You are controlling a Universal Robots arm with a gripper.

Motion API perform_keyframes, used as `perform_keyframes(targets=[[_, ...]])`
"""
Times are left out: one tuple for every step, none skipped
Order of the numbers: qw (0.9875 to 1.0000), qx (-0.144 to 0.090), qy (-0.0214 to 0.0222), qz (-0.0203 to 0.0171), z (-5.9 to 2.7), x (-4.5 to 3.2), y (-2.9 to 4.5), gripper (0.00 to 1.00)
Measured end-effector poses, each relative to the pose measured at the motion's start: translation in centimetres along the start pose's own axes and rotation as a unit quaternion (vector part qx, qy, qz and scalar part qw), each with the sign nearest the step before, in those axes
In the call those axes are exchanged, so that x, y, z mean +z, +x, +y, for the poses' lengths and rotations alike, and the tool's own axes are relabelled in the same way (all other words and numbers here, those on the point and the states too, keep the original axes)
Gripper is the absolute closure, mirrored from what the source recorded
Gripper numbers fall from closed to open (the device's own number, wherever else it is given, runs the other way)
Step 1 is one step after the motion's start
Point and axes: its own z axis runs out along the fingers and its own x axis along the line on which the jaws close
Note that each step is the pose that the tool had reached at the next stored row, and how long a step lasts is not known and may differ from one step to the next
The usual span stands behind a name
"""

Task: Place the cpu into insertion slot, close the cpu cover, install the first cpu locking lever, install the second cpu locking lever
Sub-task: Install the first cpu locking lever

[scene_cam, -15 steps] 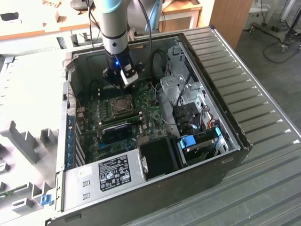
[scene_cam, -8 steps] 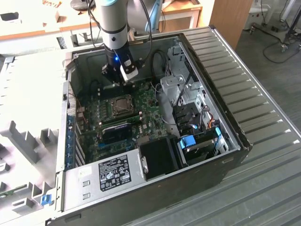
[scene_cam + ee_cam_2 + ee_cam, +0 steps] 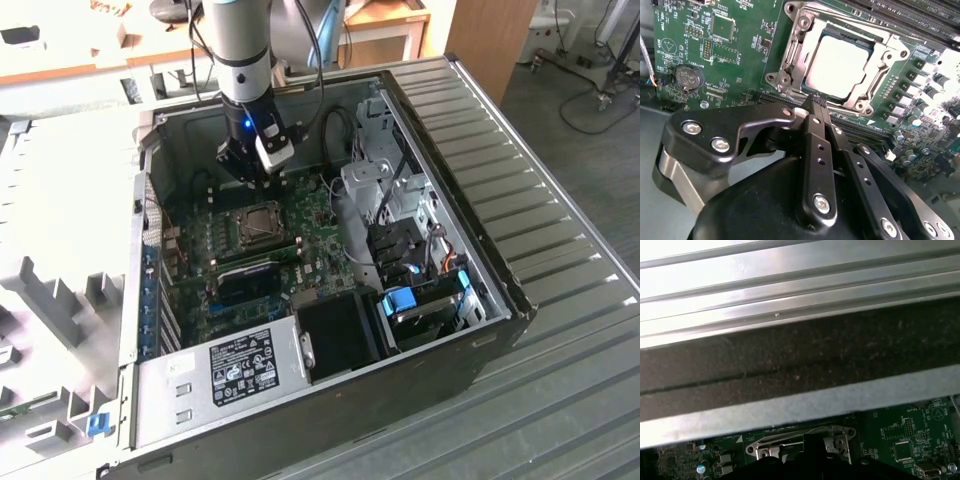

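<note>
Apparently closed fingers (image 3: 815,102) hover just beside cpu (image 3: 840,62).

Black end effector (image 3: 815,102) with silver screws, grey arm (image 3: 235,40), blue light

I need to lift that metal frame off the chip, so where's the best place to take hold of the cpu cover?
Probably the frame edge nearest the hand, approached from above. The cpu cover lies flat around the cpu and its centre is cut out, so only the thin outer border offers a hold.
</note>
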Motion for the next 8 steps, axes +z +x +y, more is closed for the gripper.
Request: perform_keyframes(targets=[[1.0000, 0.000, 0.0000, 0.0000, 0.00, 0.00, 0.00, 0.89], [1.0000, -0.001, 0.0001, 0.0000, 0.00, 0.00, 0.00, 0.89], [1.0000, -0.005, 0.0000, 0.0003, 0.00, 0.00, 0.01, 0.89], [0.9999, -0.013, 0.0000, 0.0008, 0.00, 0.01, 0.01, 0.89], [0.9998, -0.022, -0.0002, 0.0013, 0.00, 0.02, 0.01, 0.89], [0.9995, -0.031, -0.0003, 0.0018, 0.00, 0.04, 0.00, 0.89], [0.9992, -0.040, -0.0001, 0.0024, 0.00, 0.06, 0.00, 0.89], [0.9988, -0.049, 0.0004, 0.0029, 0.00, 0.06, 0.01, 0.89]])
